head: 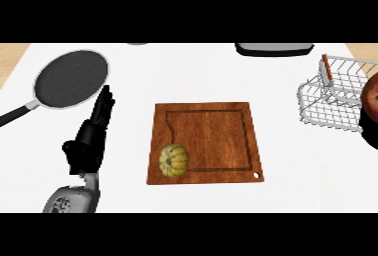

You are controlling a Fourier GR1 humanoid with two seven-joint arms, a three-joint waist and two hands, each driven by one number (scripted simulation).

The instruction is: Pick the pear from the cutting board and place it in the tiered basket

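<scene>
A yellow-green pear lies on the brown wooden cutting board, near the board's lower left corner. The white wire tiered basket stands at the right edge of the counter, far from the pear. My left hand rests open on the counter left of the board, fingers straight and pointing away, about a hand's width from the pear. My right hand does not show in the head view.
A dark frying pan with a pale rim and a handle running to the left edge lies at the upper left, just beyond my left hand's fingertips. A dark grey object sits at the far edge. A dark reddish round thing overlaps the basket at the right edge.
</scene>
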